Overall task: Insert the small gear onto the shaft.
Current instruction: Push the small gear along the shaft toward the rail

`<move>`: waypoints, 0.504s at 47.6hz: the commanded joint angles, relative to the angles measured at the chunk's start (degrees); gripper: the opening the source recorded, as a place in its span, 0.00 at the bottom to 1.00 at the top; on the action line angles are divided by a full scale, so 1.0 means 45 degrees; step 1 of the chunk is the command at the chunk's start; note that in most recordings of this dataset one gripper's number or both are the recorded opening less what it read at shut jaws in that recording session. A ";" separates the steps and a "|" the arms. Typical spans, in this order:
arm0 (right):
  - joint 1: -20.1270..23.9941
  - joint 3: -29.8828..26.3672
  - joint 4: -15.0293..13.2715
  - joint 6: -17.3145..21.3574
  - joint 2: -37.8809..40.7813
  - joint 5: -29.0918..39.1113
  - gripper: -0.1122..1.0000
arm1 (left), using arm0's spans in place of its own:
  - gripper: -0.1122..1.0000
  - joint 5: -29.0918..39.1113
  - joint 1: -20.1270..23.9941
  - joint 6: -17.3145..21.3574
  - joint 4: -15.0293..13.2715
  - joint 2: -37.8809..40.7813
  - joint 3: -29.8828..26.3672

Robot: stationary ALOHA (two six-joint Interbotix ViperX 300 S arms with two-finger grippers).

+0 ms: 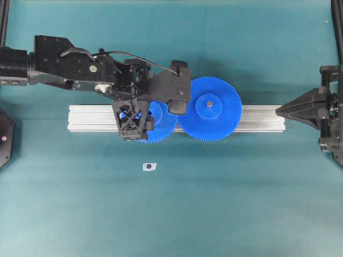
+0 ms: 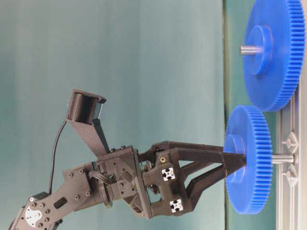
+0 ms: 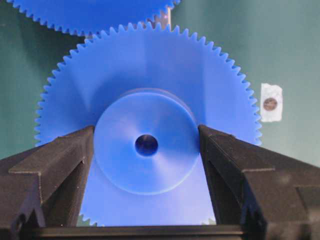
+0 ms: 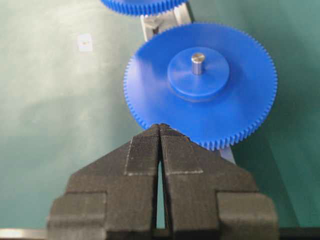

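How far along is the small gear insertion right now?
Only partway: the small gear sits on the shaft, which shows below it above the rail, beside the larger gear. How deep the shaft reaches can't be told. In hand: the left gripper brackets the hub, fingers gripping it from both sides. Left: move the gear further down the shaft, then back that gripper away. The right gripper is shut, off to the side.

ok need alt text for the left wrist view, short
Close-up of the small gear, blue and fine-toothed, its raised round hub sitting between the two black fingers of the left gripper, which touch it at each side. The larger gear's toothed edge shows at the top, over a green table.
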 commanded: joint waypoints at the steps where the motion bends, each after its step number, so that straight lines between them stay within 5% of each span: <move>1: -0.0039 -0.0273 0.0020 0.0117 0.0059 -0.0059 0.12 | 0.84 -0.0156 0.0332 -0.0156 0.0078 -0.0527 -0.0273; 24: -0.0039 -0.0332 0.0020 0.0117 0.0078 -0.0059 0.12 | 0.83 -0.0098 -0.0020 -0.0312 0.0059 -0.0137 -0.0078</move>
